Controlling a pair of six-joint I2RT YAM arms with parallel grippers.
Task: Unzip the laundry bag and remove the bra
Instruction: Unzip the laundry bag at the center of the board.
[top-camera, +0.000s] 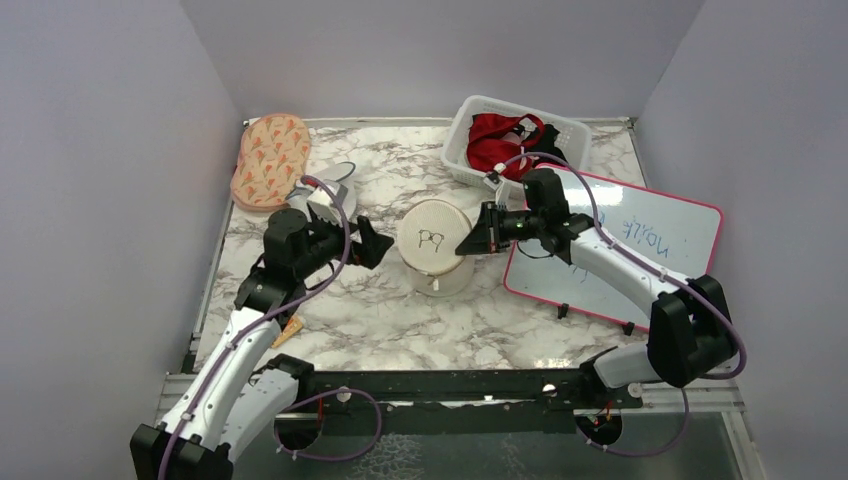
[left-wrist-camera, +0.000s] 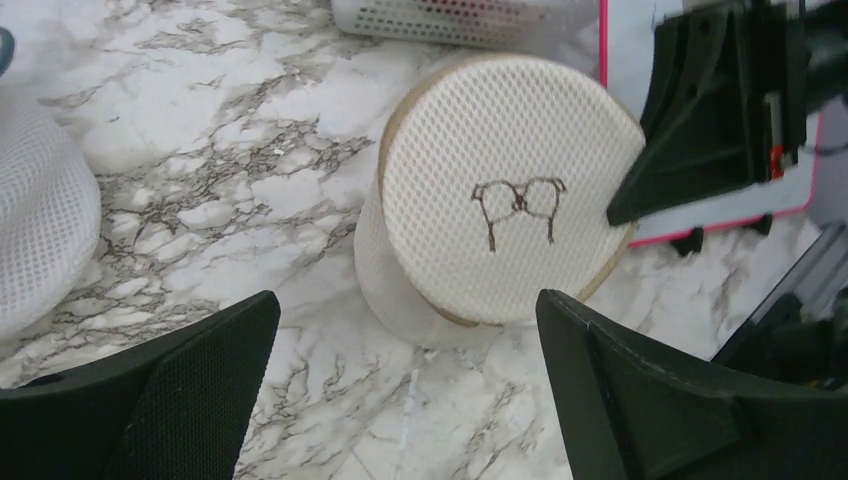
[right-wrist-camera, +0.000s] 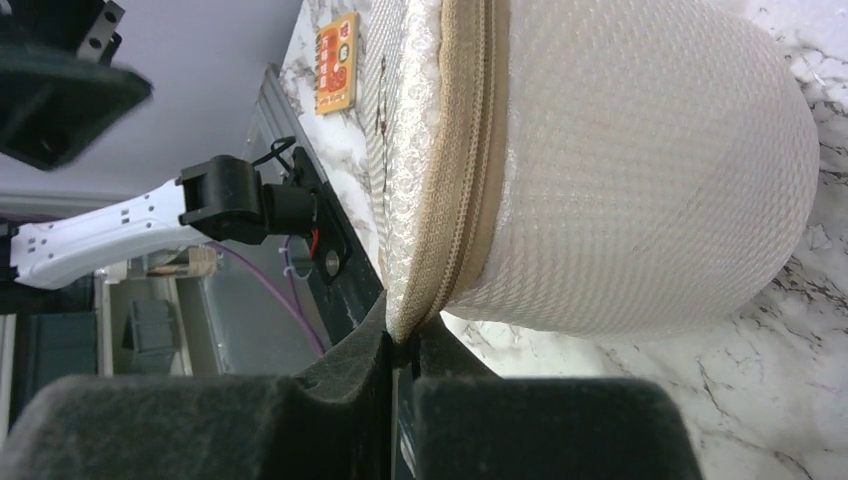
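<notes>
Right gripper (right-wrist-camera: 400, 342): closed, pinching laundry bag (top-camera: 434, 240) at zip seam (right-wrist-camera: 462, 200), likely anchoring it.
Left gripper (top-camera: 374, 243): wide, empty, beside bag.

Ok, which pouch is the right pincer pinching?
The cream round mesh pouch with the line drawing; the orange oval pouch and white mesh pouch lie untouched.

- Whiteboard (top-camera: 690, 235), at the right edge of the desk (top-camera: 400, 310): at least two lines of blue handwriting, partly hidden by the right arm, upside down from the top camera; the letters cannot be made out for certain.
- Laundry bag (left-wrist-camera: 450, 130), mid-desk: a small dark line drawing (left-wrist-camera: 520, 205) on its flat round face, two joined loops with two lines hanging down; no letters.
- Orange tag (right-wrist-camera: 338, 62), by the near left edge of the desk: red marks, too small to read.
</notes>
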